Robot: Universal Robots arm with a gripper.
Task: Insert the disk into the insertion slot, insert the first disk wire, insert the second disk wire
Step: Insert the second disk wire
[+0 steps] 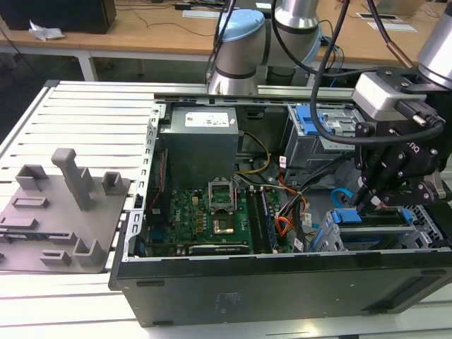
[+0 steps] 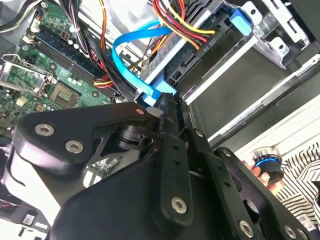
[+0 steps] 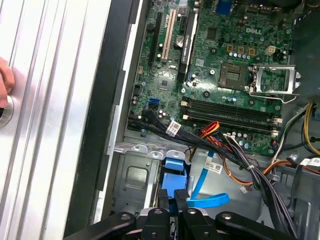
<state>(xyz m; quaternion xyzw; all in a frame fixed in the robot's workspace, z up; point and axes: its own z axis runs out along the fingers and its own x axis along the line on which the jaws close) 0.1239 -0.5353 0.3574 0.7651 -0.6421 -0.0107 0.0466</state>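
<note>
We've got the gripper down inside the open PC case, at the exterior view's right, near edge. It sits right over the slot, the low grey cage at the near right corner.

Fingers are pinched narrow in both wrist views, tips close together on a small blue connector at the end of the flat blue cable. In the first wrist view the same fingers sit just beside the blue tab, with the blue cable curling off next to it. We read it as gripping the connector; the contact itself is partly hidden by the fingertips.

The disk looks seated in the slot: a grey slab with blue carrier plastic at its end, lying flat in the cage under the gripper. In the second wrist view its dark flat face runs away from the fingertips, framed by the grey cage metal. A red/yellow/black wire bundle ends in a black plug just beyond the blue cable loop.

The motherboard lies left of the slot, the power supply at the far side, and the taller cage with a blue latch far right. A grey fixture plate sits on the table left of the case. A hand shows at the edge of the first wrist view, on the slatted table.
</note>
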